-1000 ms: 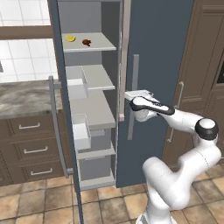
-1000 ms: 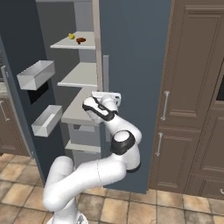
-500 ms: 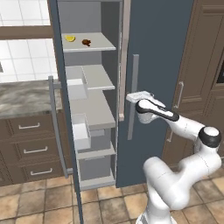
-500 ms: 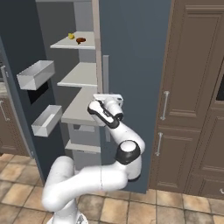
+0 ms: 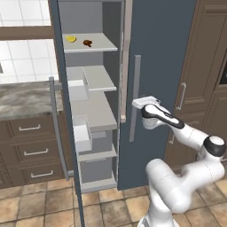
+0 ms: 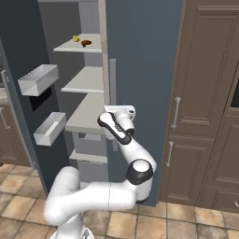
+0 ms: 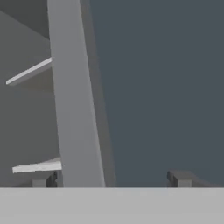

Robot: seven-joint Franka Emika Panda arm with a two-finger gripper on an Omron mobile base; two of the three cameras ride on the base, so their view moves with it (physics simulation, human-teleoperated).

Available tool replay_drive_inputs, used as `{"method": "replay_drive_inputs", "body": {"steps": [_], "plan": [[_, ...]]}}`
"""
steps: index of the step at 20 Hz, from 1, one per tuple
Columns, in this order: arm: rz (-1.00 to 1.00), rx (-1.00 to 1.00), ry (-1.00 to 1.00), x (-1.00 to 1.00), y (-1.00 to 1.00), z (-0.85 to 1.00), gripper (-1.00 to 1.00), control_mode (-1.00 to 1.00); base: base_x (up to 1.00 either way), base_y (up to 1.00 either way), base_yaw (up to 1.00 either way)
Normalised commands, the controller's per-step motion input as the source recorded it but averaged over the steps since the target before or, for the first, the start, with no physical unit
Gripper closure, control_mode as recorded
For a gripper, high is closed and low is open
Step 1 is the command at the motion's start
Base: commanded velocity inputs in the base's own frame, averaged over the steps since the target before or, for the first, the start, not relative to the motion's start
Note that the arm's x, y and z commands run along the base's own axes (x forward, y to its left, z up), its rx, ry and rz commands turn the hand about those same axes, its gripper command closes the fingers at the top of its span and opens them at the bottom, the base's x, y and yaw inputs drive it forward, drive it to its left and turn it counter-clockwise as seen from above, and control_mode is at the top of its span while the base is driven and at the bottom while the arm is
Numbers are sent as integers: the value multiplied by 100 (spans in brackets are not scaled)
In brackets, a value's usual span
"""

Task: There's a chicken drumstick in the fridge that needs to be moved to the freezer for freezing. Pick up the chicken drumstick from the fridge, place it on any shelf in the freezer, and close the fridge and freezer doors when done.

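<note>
Gripper [image 7: 109,180] had its jaws spread wide with nothing between them, close against the shut slate-blue door [image 5: 159,66], its grey bar handle [image 7: 74,109] running past the tip at 9 o'clock. In the left base view the white hand [image 5: 148,111] sat just at 3 o'clock of that handle [image 5: 134,97], at mid height. The chicken drumstick [image 5: 87,42] lay on the top shelf [image 5: 95,44] of the open compartment at about 11 o'clock of the hand, with the lemon wedge [image 5: 71,39] just at its 9 o'clock.
</note>
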Motion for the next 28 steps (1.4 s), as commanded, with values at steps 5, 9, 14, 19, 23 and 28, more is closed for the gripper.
{"method": "replay_drive_inputs", "body": {"steps": [5, 9, 14, 19, 23, 28], "plan": [[-7, 2, -13, -37, -33, 3, -100, -100, 0, 0, 0], [0, 0, -26, -99, 0, 49, -100, -100, 0, 0, 0], [0, -1, -2, -93, -5, 97, -100, -100, 0, 0, 0], [-1, -6, 6, -73, -2, 100, -100, -100, 0, 0, 0], [-13, -18, 49, -41, -6, 100, -100, -100, 0, 0, 0], [-13, -18, 57, -45, -1, 100, -100, -100, 0, 0, 0]]}}
